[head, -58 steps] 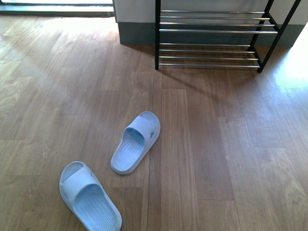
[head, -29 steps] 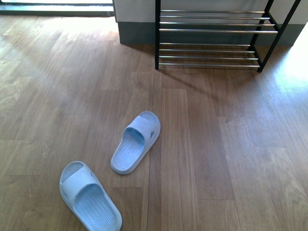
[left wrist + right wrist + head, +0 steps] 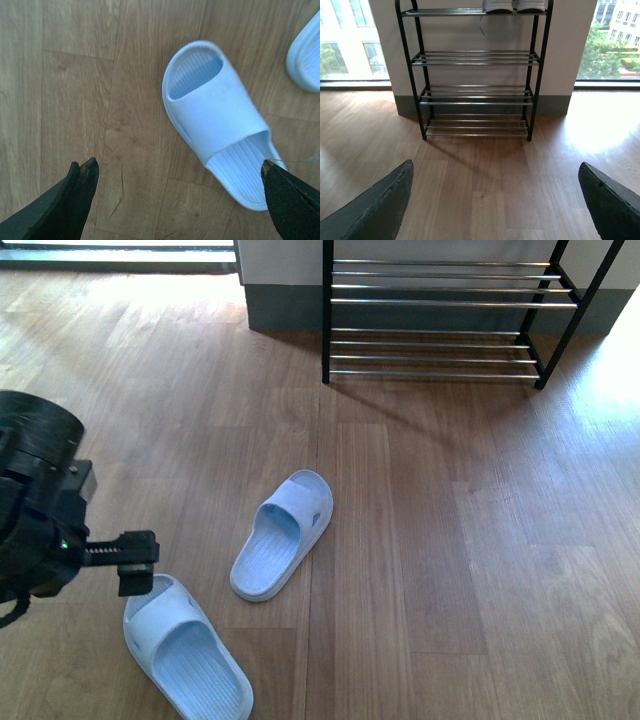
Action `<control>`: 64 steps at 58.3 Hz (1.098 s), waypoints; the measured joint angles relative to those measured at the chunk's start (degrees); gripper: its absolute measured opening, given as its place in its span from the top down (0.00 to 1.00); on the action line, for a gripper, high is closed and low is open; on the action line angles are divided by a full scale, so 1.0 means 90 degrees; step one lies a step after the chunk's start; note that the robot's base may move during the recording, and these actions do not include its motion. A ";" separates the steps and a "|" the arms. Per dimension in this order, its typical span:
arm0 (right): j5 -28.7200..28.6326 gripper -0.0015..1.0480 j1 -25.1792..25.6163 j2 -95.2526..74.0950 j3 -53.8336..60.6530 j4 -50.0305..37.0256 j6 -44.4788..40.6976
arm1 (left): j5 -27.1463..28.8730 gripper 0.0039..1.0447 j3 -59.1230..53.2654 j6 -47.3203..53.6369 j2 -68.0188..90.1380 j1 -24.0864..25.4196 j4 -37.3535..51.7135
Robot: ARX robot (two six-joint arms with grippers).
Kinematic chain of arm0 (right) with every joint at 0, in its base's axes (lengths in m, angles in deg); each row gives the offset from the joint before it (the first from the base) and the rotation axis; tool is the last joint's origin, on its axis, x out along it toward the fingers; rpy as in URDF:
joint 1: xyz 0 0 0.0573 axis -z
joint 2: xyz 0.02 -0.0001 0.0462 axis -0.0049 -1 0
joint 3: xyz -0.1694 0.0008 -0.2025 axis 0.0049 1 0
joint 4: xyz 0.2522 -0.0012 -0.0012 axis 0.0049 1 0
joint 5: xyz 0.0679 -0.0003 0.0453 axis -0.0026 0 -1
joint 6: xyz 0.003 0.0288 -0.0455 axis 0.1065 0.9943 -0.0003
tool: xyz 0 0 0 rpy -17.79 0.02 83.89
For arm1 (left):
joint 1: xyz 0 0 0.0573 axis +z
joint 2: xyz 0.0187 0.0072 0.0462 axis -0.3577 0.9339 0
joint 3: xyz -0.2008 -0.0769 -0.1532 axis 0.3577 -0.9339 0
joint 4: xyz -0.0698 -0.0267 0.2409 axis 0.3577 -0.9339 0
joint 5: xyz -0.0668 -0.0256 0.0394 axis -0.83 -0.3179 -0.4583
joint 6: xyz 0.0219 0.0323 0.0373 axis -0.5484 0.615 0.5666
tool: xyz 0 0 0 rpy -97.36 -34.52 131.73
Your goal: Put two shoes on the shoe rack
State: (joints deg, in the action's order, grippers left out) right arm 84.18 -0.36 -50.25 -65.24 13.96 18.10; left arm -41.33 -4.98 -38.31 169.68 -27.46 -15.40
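Wood-plank flooring (image 3: 450,540) runs up to a grey-skirted wall, against which the shoe rack (image 3: 440,302) is stood. No sneakers are seen on the floor; the footwear to be moved is a pair of pale blue slides. The inner slide (image 3: 282,535) is laid well apart from the rack, and the outer slide (image 3: 185,650) farther from it again, both out before its left end.

The approach to the first pick-up is judged to be the step in hand, with neither slide yet on the rack. The left gripper (image 3: 178,167) is held over the outer slide with its fingers spread wide and nothing between them; one tip is seen at the heel end, the other over bare floor. Its height above the slide cannot be told. The right gripper (image 3: 496,170) is pointed at the rack, equally wide open and empty.

A descent is called for next, with the fingers centred across the strap or a side wall before being closed.

Both slides and the rack's lower tiers are given together only by the front view. The ribbed footbed is shown by the left wrist view and the front view. All four tiers, a white-soled pair (image 3: 512,5) on the top one, and the windows beside the rack are shown only by the right wrist view.
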 joint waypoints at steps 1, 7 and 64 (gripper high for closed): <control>0.0000 0.09 0.0000 0.0000 0.0000 0.0000 -0.0002 | -0.0041 0.09 0.0083 -0.0007 0.0092 -0.0002 -0.0070; 0.0000 0.09 0.0000 0.0000 0.0000 0.0000 0.0000 | -0.0381 0.09 0.0763 0.0005 0.0753 -0.0078 -0.0682; -0.0002 0.09 0.0000 0.0000 0.0000 0.0000 0.0000 | 0.0418 0.09 0.4845 0.0993 0.4002 -0.0221 -0.4177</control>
State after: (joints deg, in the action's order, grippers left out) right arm 84.16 -0.36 -50.25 -65.24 13.96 18.10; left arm -37.57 38.63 -29.37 205.70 -29.45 -52.99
